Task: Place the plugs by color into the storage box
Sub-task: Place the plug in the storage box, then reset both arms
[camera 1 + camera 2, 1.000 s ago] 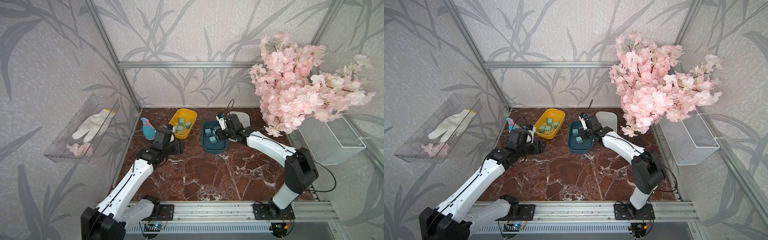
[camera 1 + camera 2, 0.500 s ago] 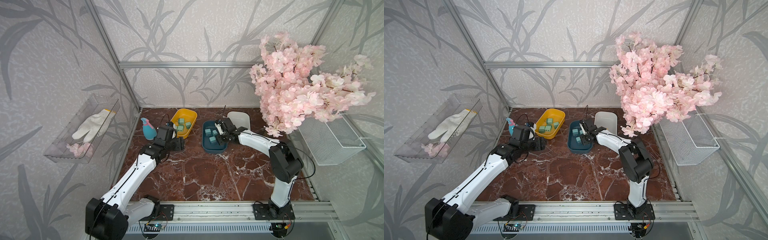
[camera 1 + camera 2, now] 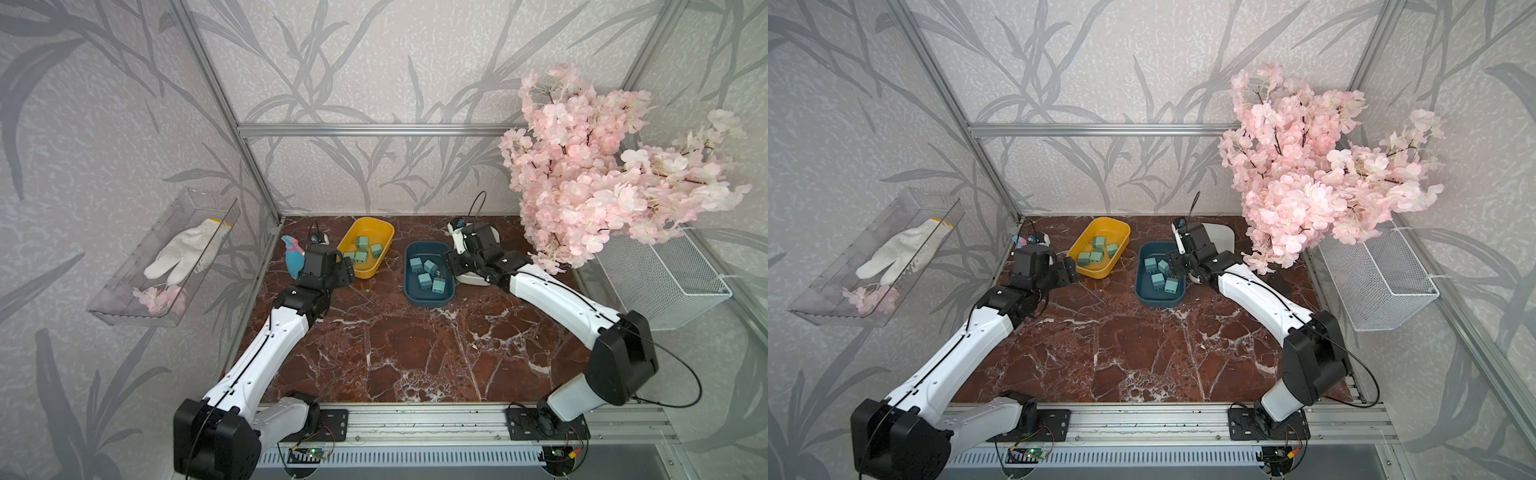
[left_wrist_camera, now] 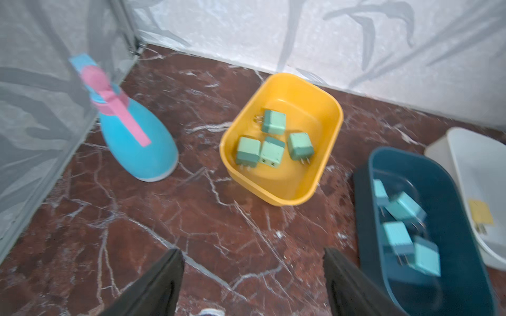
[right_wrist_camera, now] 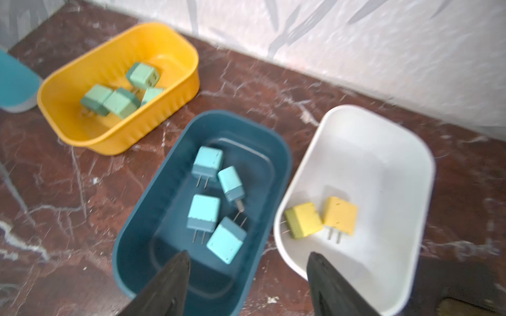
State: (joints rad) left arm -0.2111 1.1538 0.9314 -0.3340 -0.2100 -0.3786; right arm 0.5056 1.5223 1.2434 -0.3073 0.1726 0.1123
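Observation:
Several sage green plugs [image 4: 273, 153] lie in the yellow storage box [image 4: 279, 197]. Several teal-blue plugs [image 5: 204, 216] lie in the dark blue box [image 5: 131, 260], and two yellow plugs [image 5: 304, 220] lie in the white box [image 5: 356, 123]. My left gripper [image 4: 253, 254] is open and empty above the marble floor, just in front of the yellow box [image 3: 365, 272]. My right gripper [image 5: 249, 257] is open and empty, straddling the gap between the blue and white boxes. In both top views the right arm hides most of the white box.
A light-blue spray bottle [image 3: 294, 257] with a pink trigger stands left of the yellow box, close to my left wrist. A pink blossom branch [image 3: 602, 174] overhangs the back right above a white wire basket [image 3: 665, 282]. A clear wall tray [image 3: 166, 257] holds a glove.
Both grippers have opened wider; the right one was only partly open a second ago. The right gripper has drawn back from over the blue box toward the white one.

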